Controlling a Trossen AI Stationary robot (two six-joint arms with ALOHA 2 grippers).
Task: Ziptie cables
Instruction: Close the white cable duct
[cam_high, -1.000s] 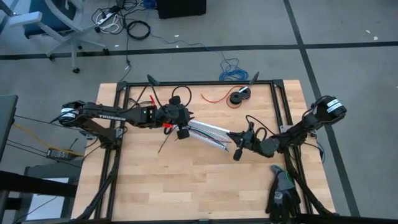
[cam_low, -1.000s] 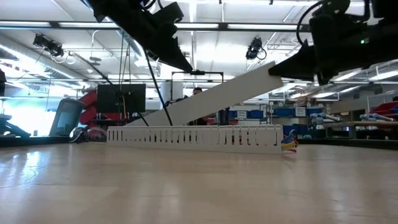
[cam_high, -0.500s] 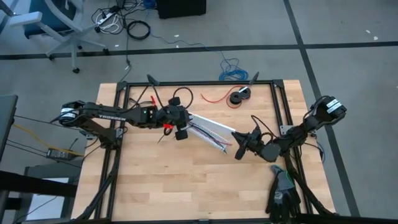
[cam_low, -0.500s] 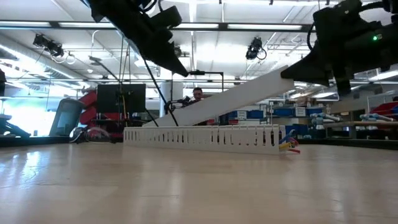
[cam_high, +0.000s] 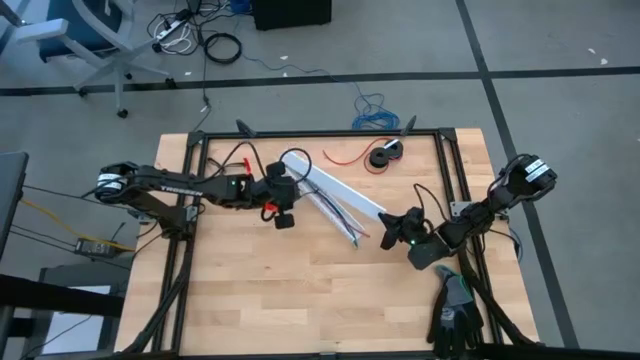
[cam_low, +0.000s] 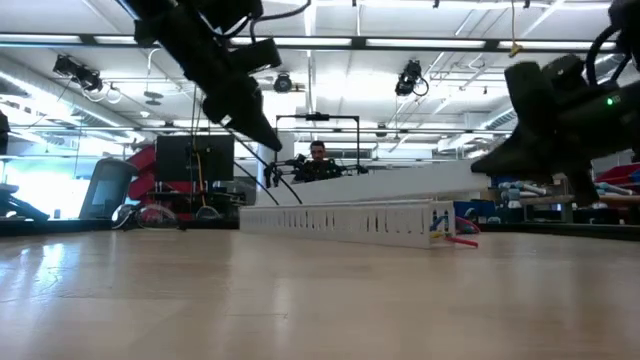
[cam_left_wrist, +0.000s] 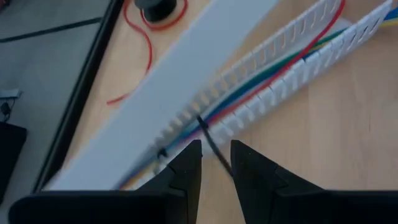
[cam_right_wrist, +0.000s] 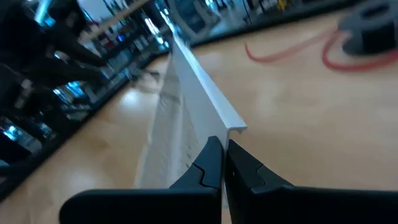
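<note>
Red, green, blue cables (cam_left_wrist: 283, 62) lying inside long white slotted plastic tray (cam_high: 335, 212) on wooden worktop (cam_high: 300, 290). Left gripper (cam_left_wrist: 214, 163) at tray end, fingers part open near thin black strip (cam_left_wrist: 210, 139). Right gripper (cam_right_wrist: 222, 163) fingers closed tight, touching long white flat lid (cam_right_wrist: 202, 87).

White lettering runs along the left arm (cam_high: 180, 184) in the high view, too small to read for certain; nothing else is legible.

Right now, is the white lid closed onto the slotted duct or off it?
Off. The white lid lies beside and above the slotted duct, whose top is open, exposing the cables; the right gripper pinches the lid's end.
</note>
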